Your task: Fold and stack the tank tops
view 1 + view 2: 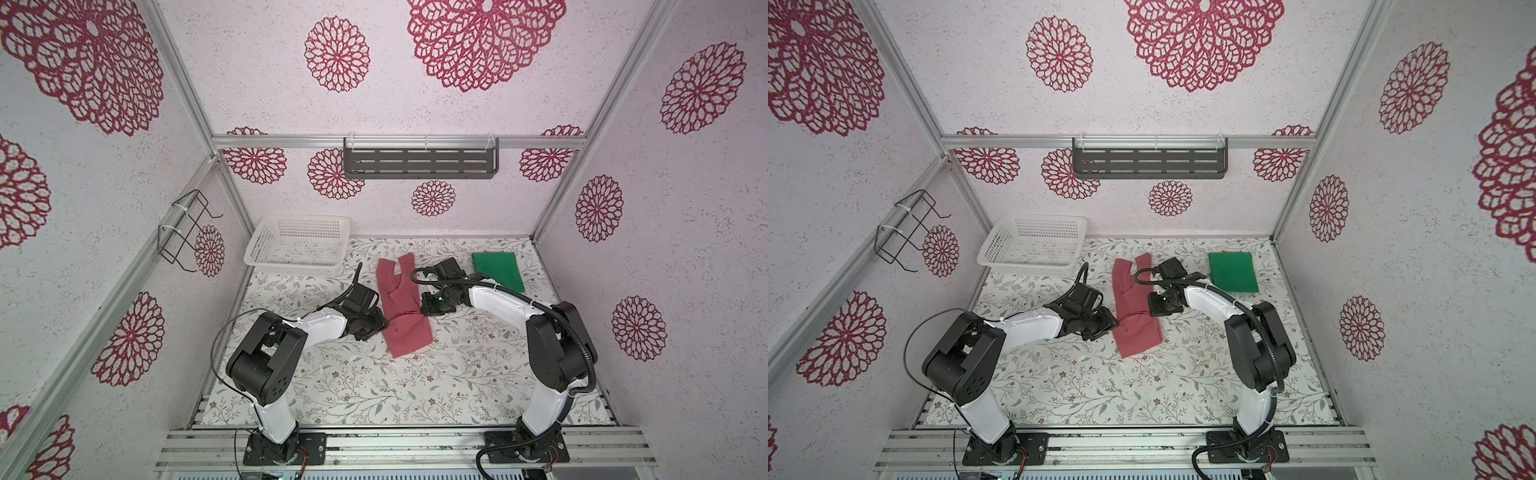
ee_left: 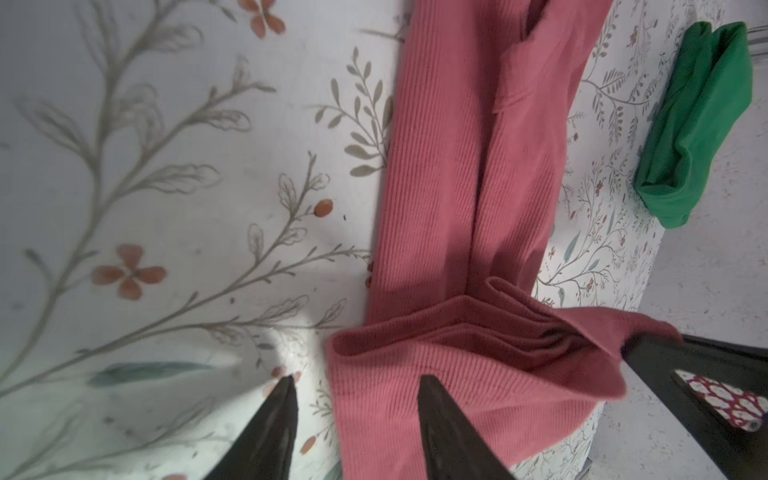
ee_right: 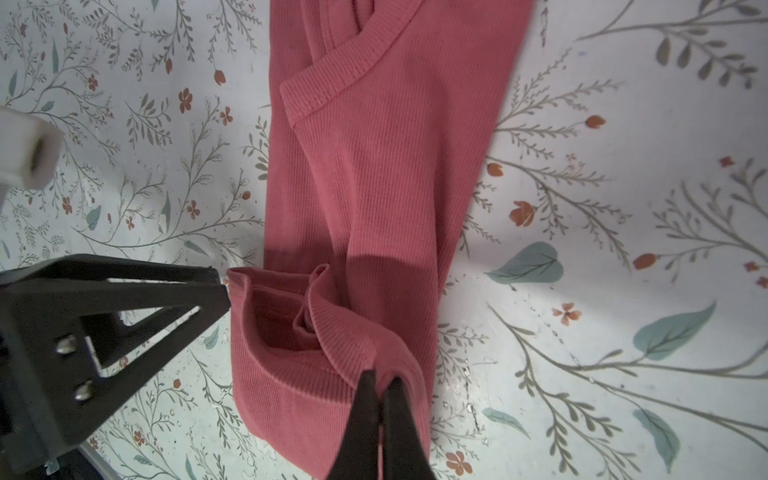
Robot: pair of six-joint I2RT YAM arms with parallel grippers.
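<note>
Two matching arms here: left arm [image 1: 274, 415] and right arm [image 1: 544, 409], white shells [image 1: 324, 322] over chunky black joints [image 1: 557, 345]. Thin black cable [image 1: 212, 340] loops off the left, a ribbed black hose [image 1: 582, 349] runs along the right. Black base plates [image 1: 318, 444], black tapered fingers [image 2: 266, 424], two silver screws [image 3: 67, 345] on the left gripper [image 2: 357, 380].

On the table [image 1: 374, 386] the middle tank top [image 1: 400, 301] lies centrally, the basket [image 1: 297, 269] at its ten o'clock, the corner tank top [image 1: 500, 268] at its two o'clock, both apart from it

Left claw [image 2: 357, 379] parted; right claw [image 3: 382, 376] pinched shut; arms bent inward.
</note>
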